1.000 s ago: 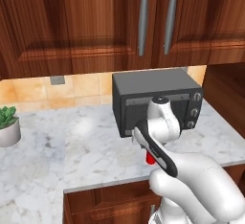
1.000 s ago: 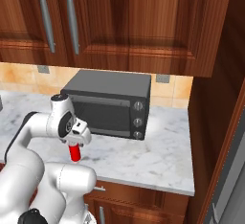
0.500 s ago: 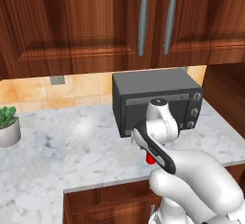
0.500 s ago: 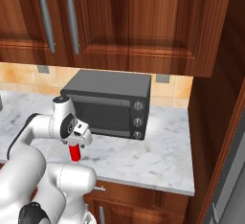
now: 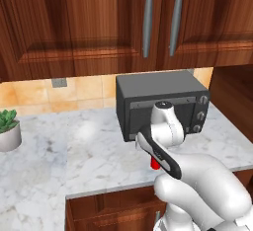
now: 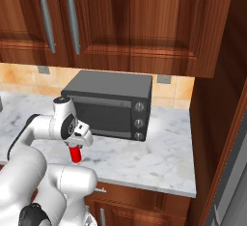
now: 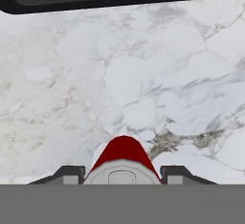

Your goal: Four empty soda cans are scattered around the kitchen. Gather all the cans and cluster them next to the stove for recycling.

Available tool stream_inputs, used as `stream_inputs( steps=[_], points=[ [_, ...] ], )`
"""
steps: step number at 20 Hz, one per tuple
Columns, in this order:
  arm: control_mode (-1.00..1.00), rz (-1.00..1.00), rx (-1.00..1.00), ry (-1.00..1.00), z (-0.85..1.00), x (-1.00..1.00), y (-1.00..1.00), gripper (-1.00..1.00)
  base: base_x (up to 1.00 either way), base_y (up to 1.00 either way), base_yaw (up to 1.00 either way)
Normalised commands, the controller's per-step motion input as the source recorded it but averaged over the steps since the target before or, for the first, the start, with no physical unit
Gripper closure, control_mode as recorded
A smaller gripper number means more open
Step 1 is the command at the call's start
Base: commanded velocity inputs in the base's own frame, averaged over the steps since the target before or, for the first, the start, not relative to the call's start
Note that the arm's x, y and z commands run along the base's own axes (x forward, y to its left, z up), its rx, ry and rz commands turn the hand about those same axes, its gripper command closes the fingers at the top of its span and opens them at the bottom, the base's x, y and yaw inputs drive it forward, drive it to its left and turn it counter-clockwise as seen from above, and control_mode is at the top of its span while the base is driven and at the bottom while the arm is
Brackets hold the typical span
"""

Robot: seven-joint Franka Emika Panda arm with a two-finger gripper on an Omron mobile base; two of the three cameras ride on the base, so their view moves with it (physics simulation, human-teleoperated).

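The white arm's two-finger gripper (image 7: 122, 174) has its jaws closed on a small red cylindrical soda can with a silver-grey top (image 7: 122, 163), standing on the white marble counter (image 7: 143, 74) just before the dark steel microwave (image 6: 108, 105). Lifting straight up should keep the can upright (a tilt risks slipping). The hand view shows both fingertips against the can; the right base view shows its red body (image 6: 75, 154) below the hand.

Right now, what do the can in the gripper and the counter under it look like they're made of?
Can: likely painted metal, glossy red wall, dull silver-grey top. Counter: looks like polished marble, white with grey veins and faint sheen, though rendering leaves stone or laminate open.
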Motion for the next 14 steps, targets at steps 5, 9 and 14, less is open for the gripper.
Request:
stream_inputs(
  steps=[5,9,14],
  points=[
    [-1.00,0.00,0.00,0.00,0.00,0.00,0.00,1.00,0.00,0.00,0.00],
    [-1.00,0.00,0.00,0.00,0.71,-0.62,-0.01,1.00,0.00,0.00,0.00],
    [-1.00,0.00,0.00,0.00,0.98,-0.75,-0.07,1.00,0.00,0.00,0.00]
  ],
)
